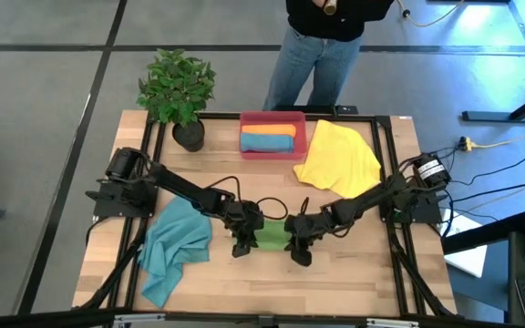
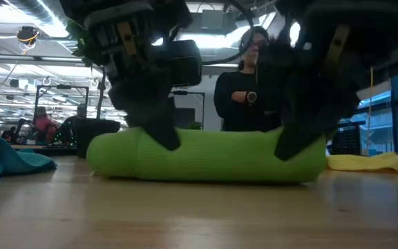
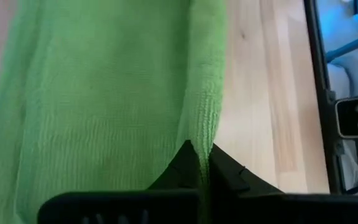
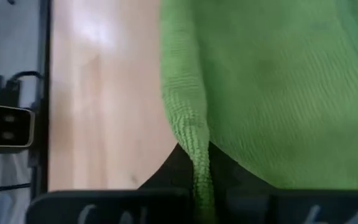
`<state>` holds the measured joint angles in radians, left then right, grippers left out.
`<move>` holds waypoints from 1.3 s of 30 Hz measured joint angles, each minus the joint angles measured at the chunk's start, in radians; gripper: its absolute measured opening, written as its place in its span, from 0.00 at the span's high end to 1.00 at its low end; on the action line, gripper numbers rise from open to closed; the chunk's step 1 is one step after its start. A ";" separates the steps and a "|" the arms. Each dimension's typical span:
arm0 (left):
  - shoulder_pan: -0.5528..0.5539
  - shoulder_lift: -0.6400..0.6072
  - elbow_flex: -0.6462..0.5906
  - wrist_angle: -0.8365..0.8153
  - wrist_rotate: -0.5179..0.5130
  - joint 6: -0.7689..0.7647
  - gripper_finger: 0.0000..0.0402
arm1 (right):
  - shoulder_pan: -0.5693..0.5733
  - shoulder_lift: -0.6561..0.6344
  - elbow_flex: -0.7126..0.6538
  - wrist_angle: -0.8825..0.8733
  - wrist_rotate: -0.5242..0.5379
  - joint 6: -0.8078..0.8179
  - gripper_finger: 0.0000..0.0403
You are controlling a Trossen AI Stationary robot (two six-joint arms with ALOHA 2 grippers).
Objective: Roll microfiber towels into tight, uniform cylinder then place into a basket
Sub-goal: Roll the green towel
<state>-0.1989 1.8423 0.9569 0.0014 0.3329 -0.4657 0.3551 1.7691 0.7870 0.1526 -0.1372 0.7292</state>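
The green towel lies folded into a strip at the middle of the wooden counter, near its front edge. The left gripper pinches a fold of cloth at one end of the strip, its fingers closed on the fabric edge. The right gripper does the same at the other end, fingers closed on a ridge of towel. An orange and a teal-blue roll sit in the red-pink basket at the far side.
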 joint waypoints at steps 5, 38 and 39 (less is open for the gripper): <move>0.010 0.035 0.001 0.022 -0.013 0.022 1.00 | -0.026 0.000 -0.047 0.005 -0.007 0.024 0.97; -0.296 0.022 0.006 0.336 -0.944 0.573 0.76 | -0.033 0.003 -0.057 -0.035 -0.028 0.059 0.97; -0.296 0.038 0.006 0.345 -0.941 0.573 0.79 | -0.033 0.003 -0.057 -0.035 -0.027 0.059 0.97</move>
<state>-0.4946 1.8807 0.9634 0.3462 -0.6078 0.1074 0.3222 1.7721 0.7303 0.1177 -0.1644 0.7887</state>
